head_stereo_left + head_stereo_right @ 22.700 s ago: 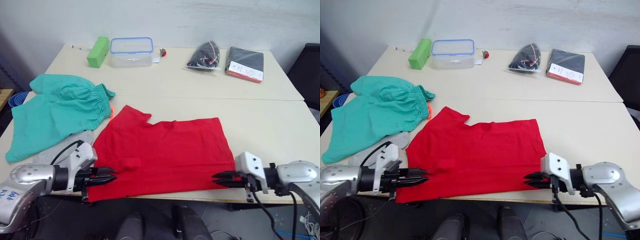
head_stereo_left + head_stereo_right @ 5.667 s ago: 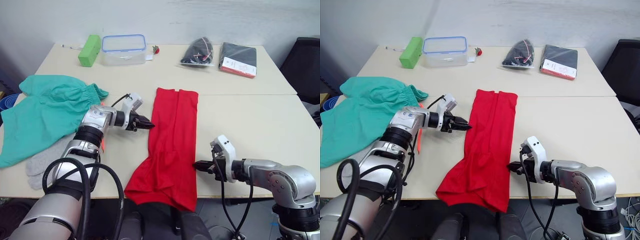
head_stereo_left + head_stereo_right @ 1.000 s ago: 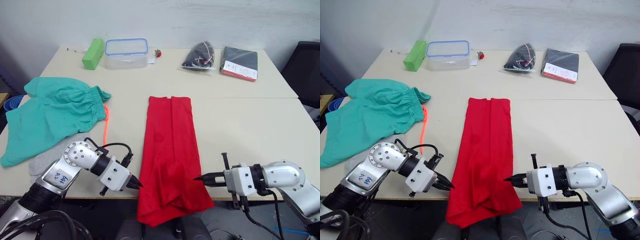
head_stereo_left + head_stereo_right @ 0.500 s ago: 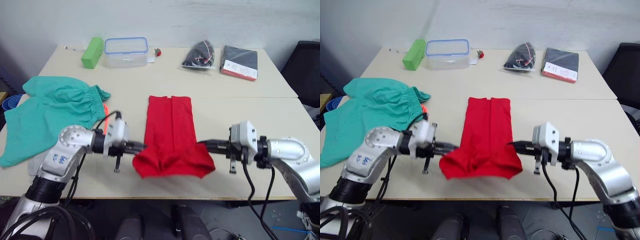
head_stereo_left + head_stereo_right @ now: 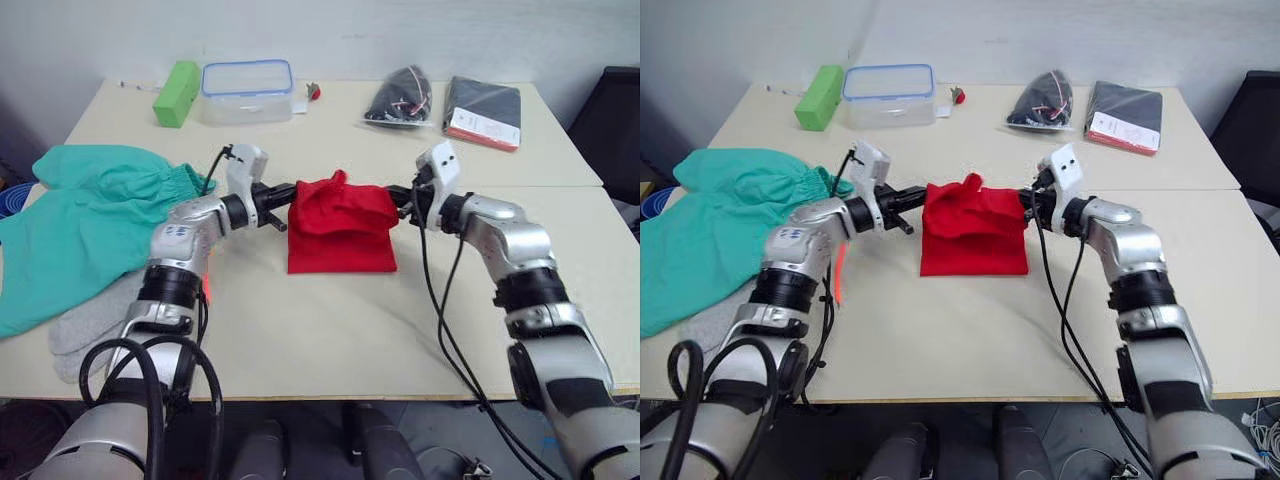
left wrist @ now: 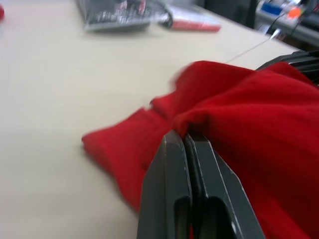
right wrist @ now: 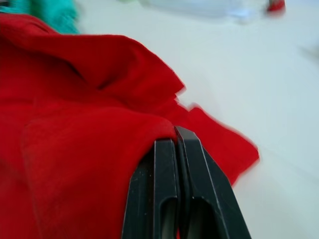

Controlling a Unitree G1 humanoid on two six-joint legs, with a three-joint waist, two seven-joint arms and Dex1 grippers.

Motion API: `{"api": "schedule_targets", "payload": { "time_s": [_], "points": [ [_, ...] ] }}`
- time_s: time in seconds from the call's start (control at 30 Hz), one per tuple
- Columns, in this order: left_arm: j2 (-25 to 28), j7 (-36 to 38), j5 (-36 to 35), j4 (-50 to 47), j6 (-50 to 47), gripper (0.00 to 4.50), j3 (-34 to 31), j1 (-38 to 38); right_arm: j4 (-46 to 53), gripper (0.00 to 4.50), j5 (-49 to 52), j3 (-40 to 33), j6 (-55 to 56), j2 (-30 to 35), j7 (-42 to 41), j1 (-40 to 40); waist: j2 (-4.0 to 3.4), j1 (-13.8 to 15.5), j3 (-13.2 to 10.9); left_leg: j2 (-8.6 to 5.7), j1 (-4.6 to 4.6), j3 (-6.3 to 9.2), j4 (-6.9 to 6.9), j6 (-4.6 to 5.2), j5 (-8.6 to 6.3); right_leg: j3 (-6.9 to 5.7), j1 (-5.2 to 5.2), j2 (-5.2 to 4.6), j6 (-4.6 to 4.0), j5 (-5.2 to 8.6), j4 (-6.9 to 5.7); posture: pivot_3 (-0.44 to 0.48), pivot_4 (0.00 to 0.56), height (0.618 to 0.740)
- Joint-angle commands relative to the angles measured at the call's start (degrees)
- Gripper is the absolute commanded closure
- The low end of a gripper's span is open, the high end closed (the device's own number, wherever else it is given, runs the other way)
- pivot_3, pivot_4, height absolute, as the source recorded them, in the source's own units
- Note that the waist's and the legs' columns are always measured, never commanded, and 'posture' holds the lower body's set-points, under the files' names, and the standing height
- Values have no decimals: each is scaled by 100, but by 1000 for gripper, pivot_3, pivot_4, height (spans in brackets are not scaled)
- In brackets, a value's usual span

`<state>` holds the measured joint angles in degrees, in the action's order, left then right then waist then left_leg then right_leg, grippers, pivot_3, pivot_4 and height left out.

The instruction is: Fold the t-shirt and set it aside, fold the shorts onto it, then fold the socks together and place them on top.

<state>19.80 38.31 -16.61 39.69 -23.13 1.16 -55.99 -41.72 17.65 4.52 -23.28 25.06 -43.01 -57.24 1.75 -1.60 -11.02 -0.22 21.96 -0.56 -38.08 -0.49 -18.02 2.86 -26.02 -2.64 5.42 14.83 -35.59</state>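
The red t-shirt [image 5: 340,238] lies in the middle of the table, folded into a short rectangle with its far edge bunched up. My left gripper [image 5: 283,193] is shut on the far left corner of the t-shirt [image 6: 239,114]. My right gripper [image 5: 400,197] is shut on the far right corner, where red cloth [image 7: 84,99] drapes over its fingertips. The teal shorts [image 5: 90,215] lie spread out at the left. The grey socks [image 5: 85,325] lie by the left front edge, partly tucked under the shorts.
Along the far edge stand a green block [image 5: 176,80], a clear box with a blue rim [image 5: 246,77], a black bag [image 5: 400,95] and a dark packet with a white label [image 5: 485,105]. An orange drawstring [image 5: 207,285] trails from the shorts. A black chair [image 5: 622,110] stands at right.
Both grippers have carried the t-shirt's near fold away from me to its far end, so the shirt is now half as long. The camera view has shifted slightly.
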Motion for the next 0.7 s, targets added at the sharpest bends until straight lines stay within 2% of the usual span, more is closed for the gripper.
{"api": "schedule_targets", "payload": {
  "time_s": [0.03,0.2,0.33,0.37,0.53,0.63,0.7],
  "points": [
    [-174,-85,290,571,159,4479,52,-322,-929,4500,-285,-111,-83,-140,176,-439,0,0,0,-1,17,-1,-4,0,0,1,-19,-1,2,-1,-4,0,150,740],
    [-299,-138,487,975,150,4479,-22,-401,-1575,4500,-350,-377,-196,-252,188,-795,0,-21,0,0,45,-11,-5,-6,4,4,-59,1,6,-4,-20,0,150,740],
    [-260,9,454,835,63,4500,-107,-293,-1593,3626,-418,-466,-235,-266,49,-806,-1,-19,0,-1,39,-13,-11,-10,9,7,-57,1,6,-5,-35,0,150,740],
    [-236,49,436,776,31,4074,-127,-259,-1566,3258,-402,-510,-241,-270,37,-804,-1,-20,0,-1,39,-13,-12,-9,12,8,-57,2,8,-8,-37,0,150,740],
    [4,333,288,154,-220,2654,-283,-34,-1237,1535,-425,-639,-257,-169,-20,-778,-1,-49,0,-2,38,-15,-12,-10,19,15,-57,4,8,-18,-42,0,150,740],
    [279,525,38,-655,-630,1748,-470,196,-676,489,-429,-658,-402,53,-151,-627,-1,-65,0,0,38,-15,-11,-11,20,18,-59,5,7,-19,-46,0,150,740],
    [555,764,-144,-1448,-910,1166,-518,450,74,0,-410,-607,-540,294,-358,-336,-1,-53,0,0,39,-12,-10,-11,20,18,-59,3,7,-19,-45,0,150,740]
  ]
}}
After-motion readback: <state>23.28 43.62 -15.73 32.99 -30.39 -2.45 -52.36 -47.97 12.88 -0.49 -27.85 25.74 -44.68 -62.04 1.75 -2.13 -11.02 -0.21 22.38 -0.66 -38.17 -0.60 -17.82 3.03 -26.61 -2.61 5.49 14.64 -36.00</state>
